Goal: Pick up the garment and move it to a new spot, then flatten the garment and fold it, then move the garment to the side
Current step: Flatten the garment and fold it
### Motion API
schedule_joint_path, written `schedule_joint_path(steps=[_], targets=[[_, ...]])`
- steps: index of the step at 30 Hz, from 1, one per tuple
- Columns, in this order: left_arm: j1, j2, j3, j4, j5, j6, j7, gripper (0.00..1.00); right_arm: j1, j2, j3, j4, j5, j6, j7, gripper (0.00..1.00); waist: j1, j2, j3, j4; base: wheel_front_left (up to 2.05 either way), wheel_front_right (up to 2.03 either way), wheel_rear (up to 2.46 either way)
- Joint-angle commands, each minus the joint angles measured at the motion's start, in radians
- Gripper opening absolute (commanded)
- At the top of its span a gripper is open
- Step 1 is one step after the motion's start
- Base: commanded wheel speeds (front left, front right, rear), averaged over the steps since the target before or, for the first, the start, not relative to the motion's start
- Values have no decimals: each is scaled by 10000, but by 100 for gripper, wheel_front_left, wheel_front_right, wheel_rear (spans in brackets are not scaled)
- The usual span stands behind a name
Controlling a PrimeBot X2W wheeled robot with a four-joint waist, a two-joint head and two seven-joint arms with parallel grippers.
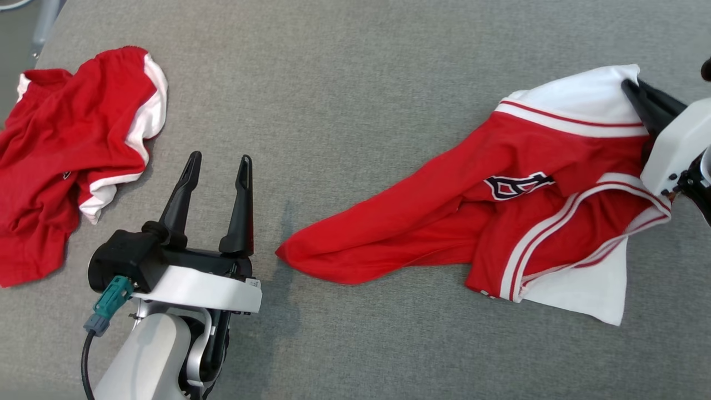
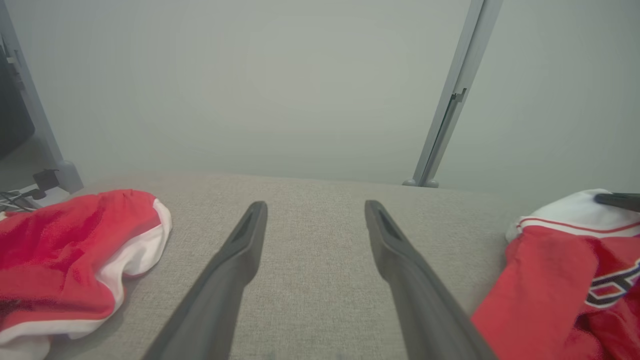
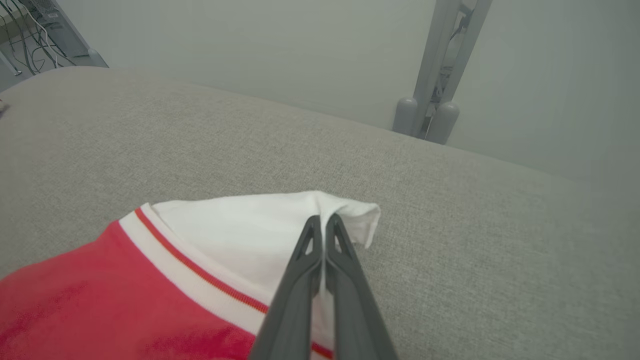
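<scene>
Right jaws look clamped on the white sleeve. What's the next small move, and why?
Probably raise the right gripper slightly: its jaws are shut on the white sleeve of the red-and-white jersey, which lies crumpled on the grey fabric surface. A short lift would test the hold before carrying. The left gripper hangs open over bare fabric, holding nothing.

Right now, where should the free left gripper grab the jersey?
Probably its red tip, coming from the left: the jersey tapers there to a bunched point aimed at the open left gripper, far from the white sleeve that the right gripper pinches.
</scene>
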Motion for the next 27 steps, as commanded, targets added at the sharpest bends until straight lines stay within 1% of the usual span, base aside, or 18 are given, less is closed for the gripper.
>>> schedule_joint_path(steps=[1, 4, 6, 10, 13, 15, 16, 17, 19, 23, 24, 27], targets=[[58, 3, 93, -15, 49, -77, -34, 100, -91, -98, 63, -238, -22, -3, -165, 0, 0, 0, -112, -128, 0, 0, 0], [189, 20, 196, -3, 121, -88, -33, 100, -214, -419, 332, -1071, -439, -3, -535, 0, 0, 0, -271, -322, 0, 0, 0], [260, 16, 239, -7, 125, -94, -33, 100, -196, -646, 554, -1777, -921, -3, -818, 0, 0, 0, -383, -452, 0, 0, 0], [449, 36, 332, -22, 155, -76, -33, 100, 430, -1125, 1103, -3404, -1837, -3, -1105, 0, 0, 0, -652, -687, 0, 0, 0], [582, 68, 386, -44, 154, -22, -34, 100, 1327, -1337, 1251, -4519, -2352, -3, -924, 0, 0, 0, -846, -839, 0, 0, 0], [682, 89, 401, -75, 140, 15, -34, 100, 2103, -1372, 1080, -5084, -2537, -4, -824, 0, 0, 0, -951, -935, 0, 0, 0], [736, 108, 416, -97, 124, 21, -34, 100, 2604, -1369, 1012, -5314, -2606, -4, -763, 0, 0, 0, -1015, -988, 0, 0, 0], [831, 143, 442, -152, 83, 54, -28, 100, 3531, -1265, 718, -5663, -2721, -4, -688, 0, 0, 0, -1092, -1088, 0, 0, 0], [912, 187, 448, -213, 50, 76, 8, 100, 4452, -1114, 345, -5895, -2844, -4, -733, 0, 0, 0, -1162, -1183, 0, 0, 0], [1061, 284, 454, -335, 29, 118, 105, 100, 6035, -740, -271, -5769, -2880, -3, -649, 0, 0, 0, -1286, -1381, 0, 0, 0], [1061, 284, 454, -335, 29, 118, 105, 100, 6035, -740, -271, -5769, -2880, -3, -649, 0, 0, 0, -1286, -1381, 0, 0, 0], [1125, 332, 434, -416, 31, 187, 188, 100, 6757, -332, -599, -5329, -2771, -3, -887, 0, 0, 0, -1394, -1514, 0, 0, 0]])
